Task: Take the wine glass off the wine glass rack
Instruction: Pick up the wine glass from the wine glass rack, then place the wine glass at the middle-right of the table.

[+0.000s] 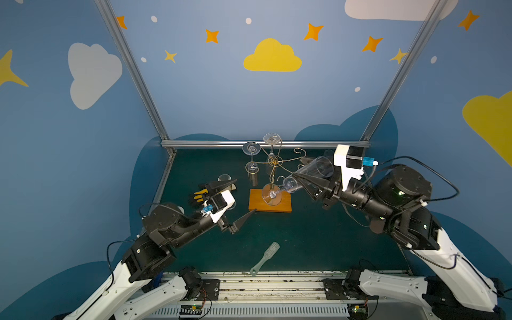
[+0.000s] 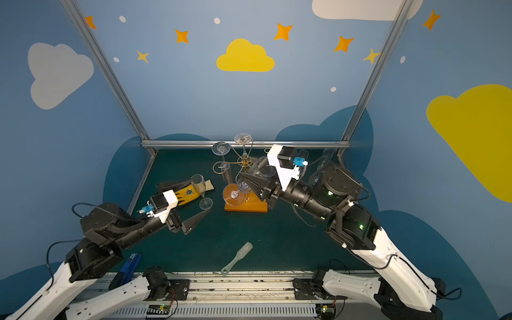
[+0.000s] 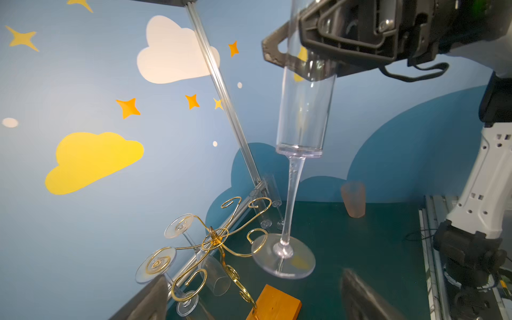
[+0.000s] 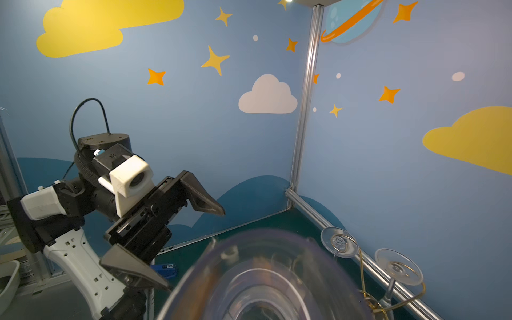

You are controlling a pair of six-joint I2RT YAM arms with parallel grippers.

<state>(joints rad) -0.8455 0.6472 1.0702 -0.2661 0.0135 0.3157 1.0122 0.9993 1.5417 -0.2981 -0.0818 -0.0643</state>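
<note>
The wine glass rack (image 1: 274, 161) is a gold wire stand on an orange wooden base (image 1: 282, 206), at the back middle of the green table. Two clear glasses hang from its curled arms, one foot (image 1: 251, 148) at the far left. My right gripper (image 1: 300, 173) is shut on the bowl of a wine glass (image 1: 314, 169), a tall flute tilted foot-down over the base. In the left wrist view its foot (image 3: 282, 256) sits beside a curled arm (image 3: 257, 238), and its stem is outside the hook. My left gripper (image 2: 200, 196) hangs open and empty left of the rack.
Below the left gripper a flute (image 2: 199, 184) stands on the table beside a yellow-black glove (image 2: 185, 194). A pale brush (image 1: 266, 257) lies near the front edge. There is a pinkish cup (image 3: 353, 199) and more glasses (image 2: 328, 155) at the back right, and a blue object (image 2: 130, 263) at the front left.
</note>
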